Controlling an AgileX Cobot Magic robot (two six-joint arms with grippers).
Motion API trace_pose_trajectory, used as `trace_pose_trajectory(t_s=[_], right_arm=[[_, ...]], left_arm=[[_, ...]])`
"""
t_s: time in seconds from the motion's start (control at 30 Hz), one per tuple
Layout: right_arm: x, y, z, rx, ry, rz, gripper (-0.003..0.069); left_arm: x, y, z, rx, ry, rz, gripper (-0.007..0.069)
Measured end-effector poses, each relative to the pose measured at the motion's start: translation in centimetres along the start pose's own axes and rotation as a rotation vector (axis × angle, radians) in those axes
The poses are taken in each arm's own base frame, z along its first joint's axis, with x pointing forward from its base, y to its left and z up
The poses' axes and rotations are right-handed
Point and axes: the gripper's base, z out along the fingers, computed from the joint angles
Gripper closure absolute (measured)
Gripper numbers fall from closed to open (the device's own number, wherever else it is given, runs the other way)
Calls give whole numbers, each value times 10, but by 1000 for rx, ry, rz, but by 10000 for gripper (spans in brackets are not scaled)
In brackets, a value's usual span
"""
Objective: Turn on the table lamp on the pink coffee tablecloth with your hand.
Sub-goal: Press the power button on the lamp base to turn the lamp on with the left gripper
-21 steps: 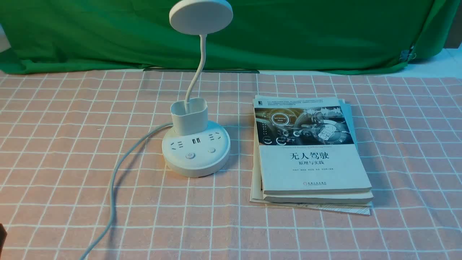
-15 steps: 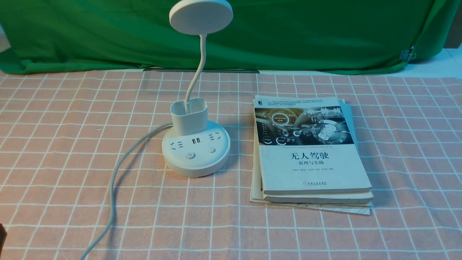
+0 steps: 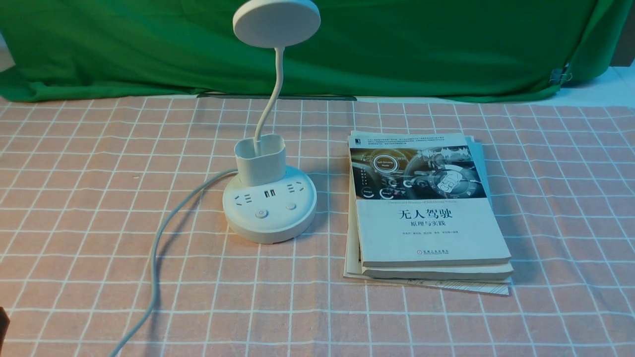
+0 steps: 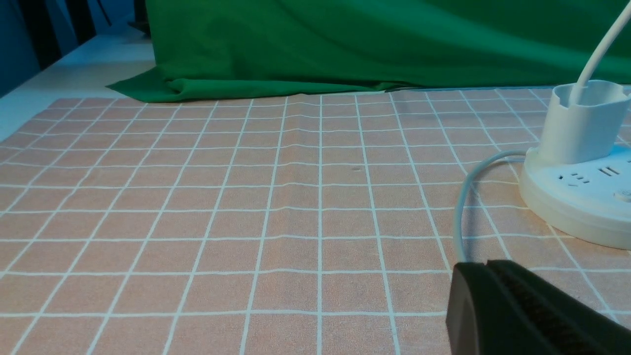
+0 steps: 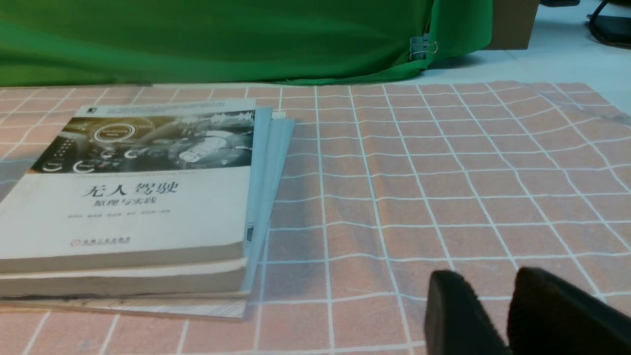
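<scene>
The pink checked tablecloth (image 3: 421,322) is spread beneath a stack of books (image 3: 431,233), placed right of centre in the front view, and the white table lamp (image 3: 269,208), stood upright left of centre. In the wrist views, the left fingers (image 4: 471,305) are pressed together; the right fingers (image 5: 451,305) are parted.
</scene>
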Motion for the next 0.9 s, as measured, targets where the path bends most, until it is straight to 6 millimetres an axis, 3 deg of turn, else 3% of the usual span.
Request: trace_pose_trajectory(t_s=[0.27,0.73,0.8,0.87,0.9], right_arm=[[0,0,0,0,0,0,421],[0,0,0,0,0,0,421],[0,0,0,0,0,0,421],[0,0,0,0,0,0,421],[0,0,0,0,0,0,421]], left_arm=[[0,1,0,-8,-2,47,603],[-24,1,-3,-22,-261,74,603],[-26,1,-4,-9,-295,-34,603],[-28,3,-4,29,-312,-369,603],[-28,4,-4,60,-312,-647,603]])
